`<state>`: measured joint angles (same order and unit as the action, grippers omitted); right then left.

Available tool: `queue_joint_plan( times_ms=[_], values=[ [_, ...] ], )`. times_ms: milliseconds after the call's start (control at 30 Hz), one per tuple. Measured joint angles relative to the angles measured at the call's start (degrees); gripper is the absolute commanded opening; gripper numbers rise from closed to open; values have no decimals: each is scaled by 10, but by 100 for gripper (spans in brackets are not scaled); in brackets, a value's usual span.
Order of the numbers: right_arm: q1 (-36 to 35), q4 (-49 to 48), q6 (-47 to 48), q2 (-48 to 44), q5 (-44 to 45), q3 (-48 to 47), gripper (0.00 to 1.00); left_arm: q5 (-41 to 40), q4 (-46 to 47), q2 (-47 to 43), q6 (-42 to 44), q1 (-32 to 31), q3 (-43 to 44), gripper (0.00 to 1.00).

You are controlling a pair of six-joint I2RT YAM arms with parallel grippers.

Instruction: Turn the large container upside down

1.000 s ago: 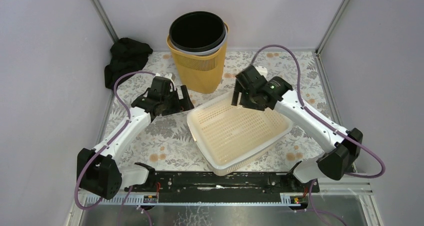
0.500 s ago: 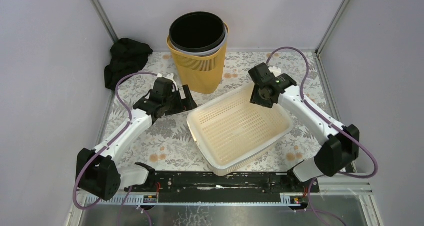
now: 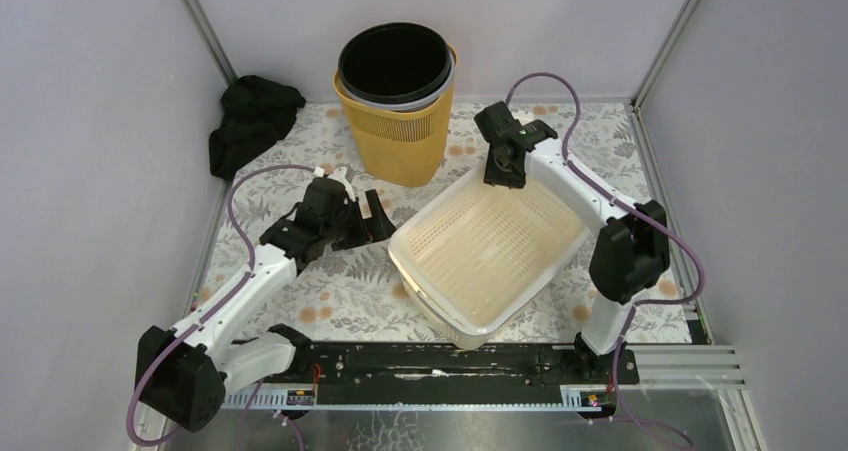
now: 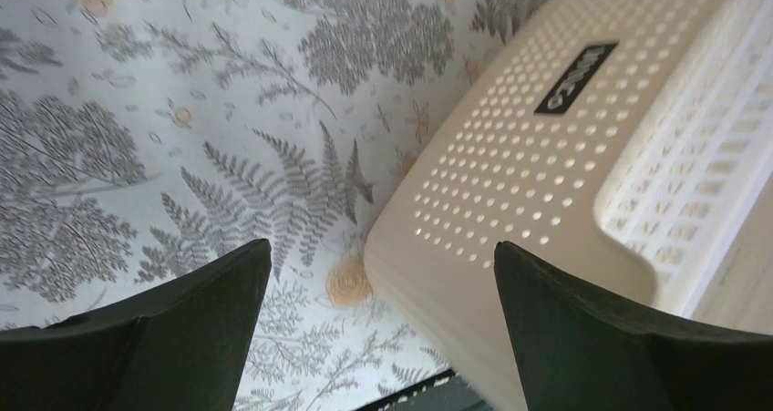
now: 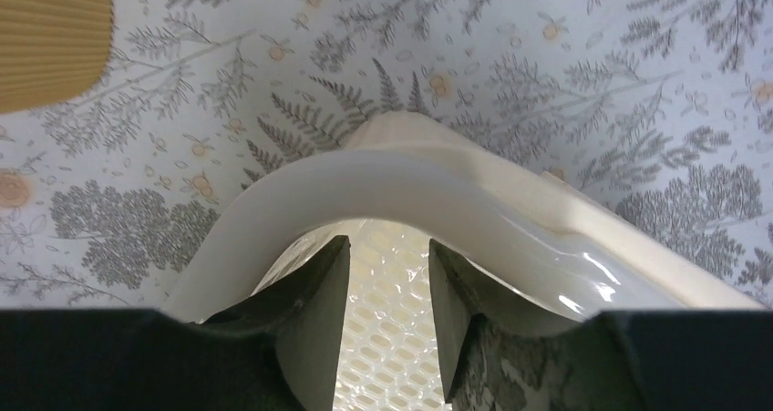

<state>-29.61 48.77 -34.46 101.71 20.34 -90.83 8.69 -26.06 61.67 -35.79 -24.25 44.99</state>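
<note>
The large container is a cream perforated basket [image 3: 490,241], open side up and turned diagonally on the floral tabletop. My right gripper [image 3: 497,171] is at its far corner. In the right wrist view the fingers [image 5: 388,244] stand close together just under the curved corner rim [image 5: 410,179], with mesh showing in the gap between them. My left gripper [image 3: 375,216] is wide open beside the basket's left corner. In the left wrist view that rounded corner [image 4: 565,138] lies between the spread fingers [image 4: 381,247], apart from both of them.
An orange ribbed bin [image 3: 395,136] with a black bin [image 3: 395,61] nested inside stands behind the basket, and its side shows in the right wrist view [image 5: 46,37]. A black cloth [image 3: 250,116] lies at the back left. Walls and metal posts enclose the table.
My right gripper swung from over the basket to its far corner and closed there. The basket shifted right and turned. My left gripper moved slightly nearer and stayed open.
</note>
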Motion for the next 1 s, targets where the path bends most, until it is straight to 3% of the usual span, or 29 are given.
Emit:
queue_joint_plan(
  times_ms=[500, 1000],
  values=[
    [4, -15, 92, 106, -47, -134, 47, 11, -26, -36, -51, -98, -39, 100],
    [19, -16, 145, 92, -65, -108, 53, -24, -8, 68, -101, -231, -14, 100]
  ],
)
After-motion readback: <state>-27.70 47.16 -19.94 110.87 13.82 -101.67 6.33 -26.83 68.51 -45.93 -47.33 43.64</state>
